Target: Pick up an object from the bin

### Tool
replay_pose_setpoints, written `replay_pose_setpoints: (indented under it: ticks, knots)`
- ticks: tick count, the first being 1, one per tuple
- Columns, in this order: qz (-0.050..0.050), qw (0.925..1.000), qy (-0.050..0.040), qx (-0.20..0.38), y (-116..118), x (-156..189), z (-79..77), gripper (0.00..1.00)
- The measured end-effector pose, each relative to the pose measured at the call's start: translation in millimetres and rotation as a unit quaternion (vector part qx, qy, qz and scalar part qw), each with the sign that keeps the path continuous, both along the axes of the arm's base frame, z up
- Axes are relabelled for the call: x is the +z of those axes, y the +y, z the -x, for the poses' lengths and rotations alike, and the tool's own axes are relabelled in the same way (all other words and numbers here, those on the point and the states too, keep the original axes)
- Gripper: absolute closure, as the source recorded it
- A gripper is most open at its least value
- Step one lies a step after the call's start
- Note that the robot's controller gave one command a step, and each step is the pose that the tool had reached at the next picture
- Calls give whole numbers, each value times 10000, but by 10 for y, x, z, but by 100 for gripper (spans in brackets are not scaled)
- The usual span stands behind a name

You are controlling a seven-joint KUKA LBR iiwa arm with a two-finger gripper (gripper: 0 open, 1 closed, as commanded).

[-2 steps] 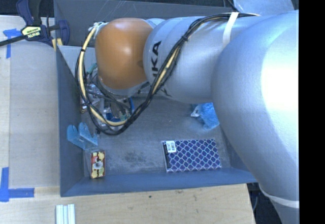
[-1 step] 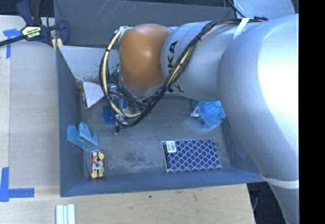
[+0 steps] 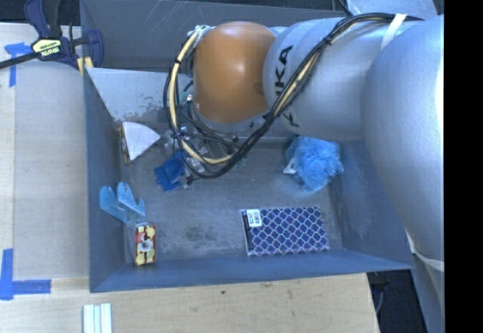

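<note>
My gripper (image 3: 189, 155) hangs below the orange wrist cover in the left middle of the bin. Right at its lower left lies a small dark blue block (image 3: 169, 174), touching or nearly touching it; the view does not let me tell whether it is gripped. A white wedge-shaped piece (image 3: 140, 139) with a brown edge lies just left of the gripper, near the bin's left wall.
A light blue plastic piece (image 3: 121, 202) and a small red and yellow packet (image 3: 143, 243) lie at the front left. A blue patterned box (image 3: 285, 230) sits at the front, and a fuzzy light blue bundle (image 3: 314, 162) at the right. The arm covers the bin's back right.
</note>
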State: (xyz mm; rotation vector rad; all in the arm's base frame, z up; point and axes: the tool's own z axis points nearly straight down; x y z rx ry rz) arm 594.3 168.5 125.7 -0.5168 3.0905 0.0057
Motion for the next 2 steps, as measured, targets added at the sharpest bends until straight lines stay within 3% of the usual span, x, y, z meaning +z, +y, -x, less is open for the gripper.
replay_pose_setpoints:
  ticks: [1,2]
  knots:
    - [0,10000,1,-1,0,0,0,100]
    - [4,10000,12,8,53,1052,-23,100]
